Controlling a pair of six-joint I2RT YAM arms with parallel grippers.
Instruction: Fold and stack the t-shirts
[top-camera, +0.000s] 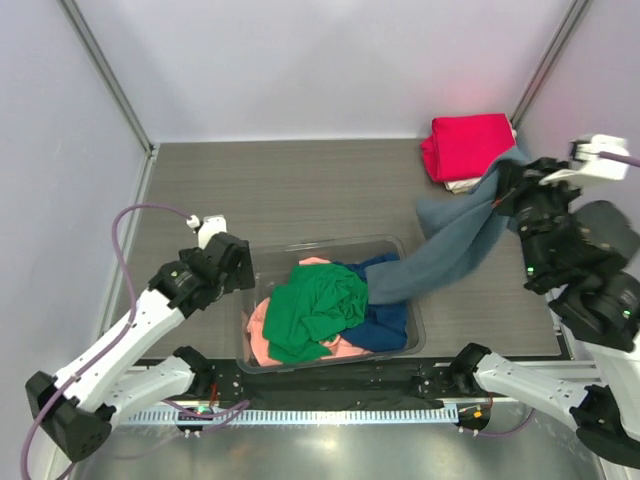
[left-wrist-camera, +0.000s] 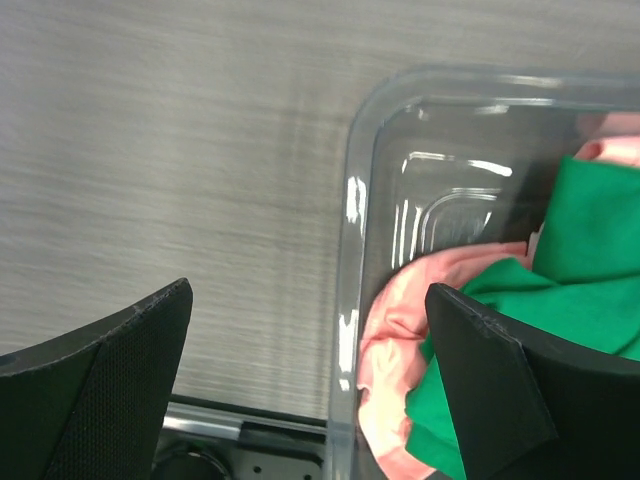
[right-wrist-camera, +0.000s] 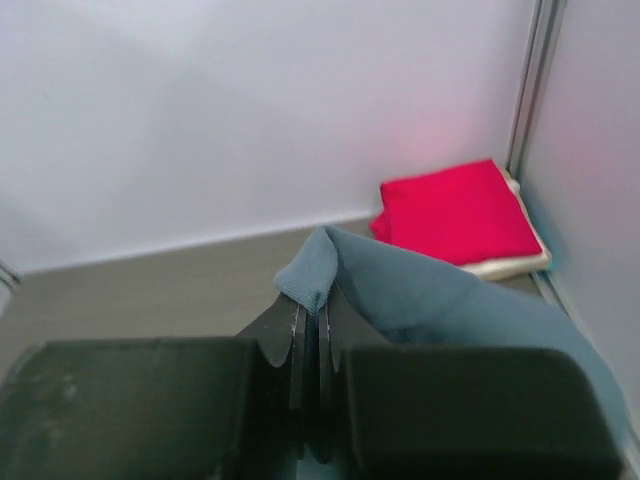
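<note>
Extraction is the step in hand: the right gripper (right-wrist-camera: 308, 318) pinches an edge of the grey-blue t-shirt (top-camera: 455, 250), which trails from the clear bin (top-camera: 300, 247) toward the folded red shirt (top-camera: 468, 145). The left gripper (left-wrist-camera: 305, 330) hangs open at the bin's rim. Next, I judge, the cloth must clear the bin and be spread flat

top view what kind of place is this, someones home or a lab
Probably a lab robot cell: plain walls and metal frame posts box in a grey table, two arms bolted at its near edge.
</note>
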